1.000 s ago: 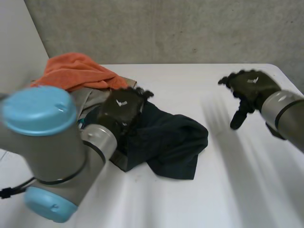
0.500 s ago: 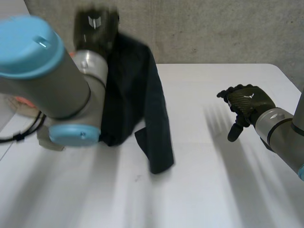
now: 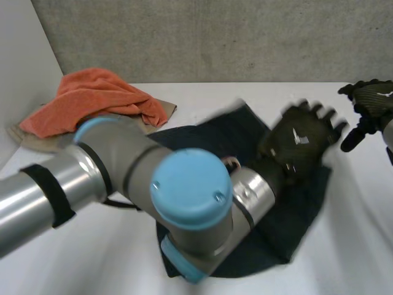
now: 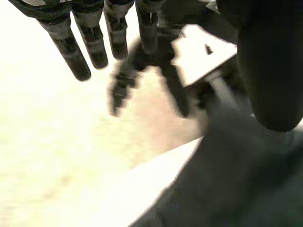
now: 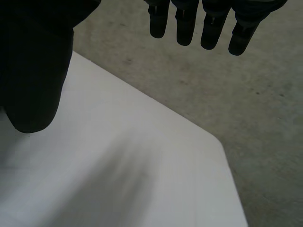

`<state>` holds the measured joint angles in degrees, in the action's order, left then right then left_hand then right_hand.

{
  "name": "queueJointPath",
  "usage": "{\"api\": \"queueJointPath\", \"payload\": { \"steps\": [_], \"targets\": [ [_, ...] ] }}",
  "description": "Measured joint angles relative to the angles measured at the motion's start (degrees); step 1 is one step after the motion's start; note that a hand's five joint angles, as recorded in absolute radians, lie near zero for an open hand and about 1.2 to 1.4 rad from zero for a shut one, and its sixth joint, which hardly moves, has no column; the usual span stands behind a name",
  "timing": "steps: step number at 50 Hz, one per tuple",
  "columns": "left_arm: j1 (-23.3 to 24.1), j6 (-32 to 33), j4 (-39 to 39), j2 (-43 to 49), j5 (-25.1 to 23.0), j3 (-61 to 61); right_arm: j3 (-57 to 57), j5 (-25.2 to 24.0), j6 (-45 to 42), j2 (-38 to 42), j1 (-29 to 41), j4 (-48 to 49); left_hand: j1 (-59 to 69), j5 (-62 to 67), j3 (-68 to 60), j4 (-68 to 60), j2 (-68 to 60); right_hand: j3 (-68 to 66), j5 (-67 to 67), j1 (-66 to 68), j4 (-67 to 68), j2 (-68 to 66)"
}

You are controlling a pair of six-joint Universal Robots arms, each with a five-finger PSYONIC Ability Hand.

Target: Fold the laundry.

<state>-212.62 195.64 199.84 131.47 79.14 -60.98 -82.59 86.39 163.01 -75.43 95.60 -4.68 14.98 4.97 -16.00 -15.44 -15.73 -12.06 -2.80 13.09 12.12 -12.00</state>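
Spreading left hand [image 3: 301,144], fingers straight, over cloth's [image 3: 295,215] right side; holding right hand [image 3: 371,98] released, empty, just beyond that edge.

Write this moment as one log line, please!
left hand: open, over dark cloth | right hand: open, empty | dark cloth: spread on table | orange towel: heaped, far left

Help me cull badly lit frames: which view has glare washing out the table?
Left wrist view: glare washes out the table and the wall behind the left hand's fingers; head view: table and dark cloth evenly lit; right wrist view: no glare.
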Motion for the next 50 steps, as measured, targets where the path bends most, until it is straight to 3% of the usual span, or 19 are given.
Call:
{"api": "queueJointPath", "payload": {
  "steps": [6, 11, 19, 25, 34, 47, 50],
  "targets": [
    [0.7, -2.1, -1.8, -2.5, -3.3, -3.0, 1.5, -0.4, -0.2, 0.5, -1.4, -0.2, -1.5, -1.7, 2.2, 2.3, 2.3, 0.0, 0.0, 0.0, 0.0, 0.0],
    [-0.6, -2.4, -2.9, -7.1, -1.9, -5.3, 2.4, -1.4, -1.9, 0.6, -1.3, -0.5, -1.5, -1.7, 2.2, 2.3, 2.3, 0.0, 0.0, 0.0, 0.0, 0.0],
    [-6.5, -2.1, -8.3, -17.0, 11.3, -12.4, 1.7, -6.8, -12.2, 0.0, -0.7, -3.2, -1.5, -1.7, 2.2, 2.3, 2.3, 0.0, 0.0, 0.0, 0.0, 0.0],
    [-7.5, -2.7, -16.7, -20.9, 21.7, -20.1, 0.4, -12.1, -25.3, -1.0, -1.0, -11.8, 1.1, 1.2, 0.4, -0.5, -0.1, 0.0, 0.0, 0.0, 0.0, 0.0],
    [-3.6, -8.3, -26.3, -21.1, 25.6, -30.4, -5.1, -15.8, -41.9, -0.1, -1.6, -23.3, 4.3, 4.3, -2.9, -3.8, -3.3, -12.8, -12.3, 11.9, 12.8, -12.3],
    [-2.8, -12.5, -21.4, -15.6, 25.1, -32.2, -17.2, -26.6, -44.0, 4.1, -6.1, -6.9, 7.8, 7.7, -6.3, -7.0, -6.6, -12.8, -12.5, 11.9, 12.8, -12.3],
    [-2.9, -12.3, -19.4, -13.7, 25.1, -31.5, -19.6, -28.2, -43.7, 4.6, -6.9, -2.8, 18.8, 17.5, -17.1, -17.2, -17.3, -13.6, -13.3, 12.7, 13.7, -13.2]
  ]
}}
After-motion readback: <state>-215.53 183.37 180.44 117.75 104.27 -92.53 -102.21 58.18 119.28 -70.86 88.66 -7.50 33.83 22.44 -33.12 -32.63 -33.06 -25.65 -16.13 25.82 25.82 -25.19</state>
